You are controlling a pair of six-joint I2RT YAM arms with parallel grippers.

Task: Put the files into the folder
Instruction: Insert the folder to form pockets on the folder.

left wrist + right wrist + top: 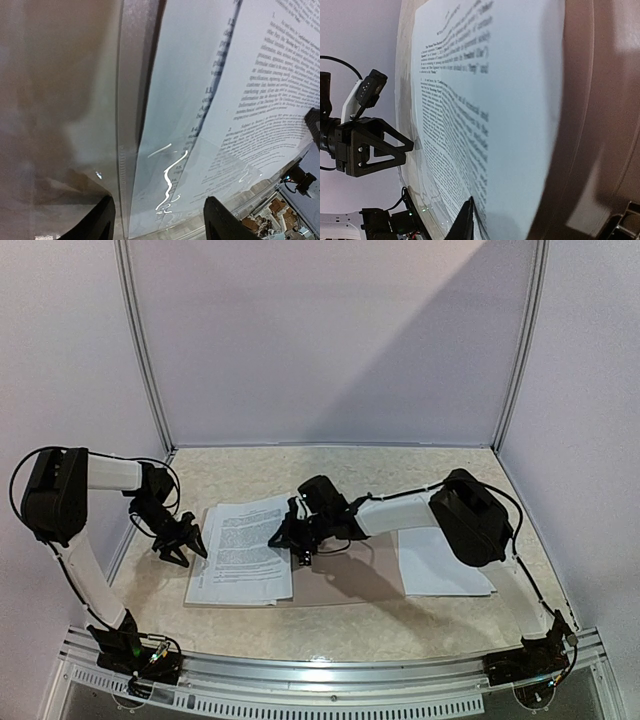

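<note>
1. Top external check: found folder lying open and flat mid-table, with files stacked print-up on its left half. Judged opened flat so sheets can go in from above.
2. Found left gripper spread and pinching nothing, poised at the stack's left edge. Confirmed in left wrist view: one finger to each side of that edge. Judged placed there to steady or square the stack.
3. Found right gripper at the stack's right edge, over the folder's middle. Saw only one fingertip in right wrist view, low beside the top sheet's edge. Cannot tell whether pinching that sheet or parted from it.
4. Noted loose sheet on table, right of the folder and under the right forearm, outside the folder. Judged task part done.
5. Edges: found top sheets slightly skewed, corners not flush. Expect thin paper to slide or buckle if pushed from one side only.
6. Room: judged best travel toward the far wall. Noted left elbow close to the left wall and right forearm low over the loose sheet, so advise lifting before reaching.
</note>
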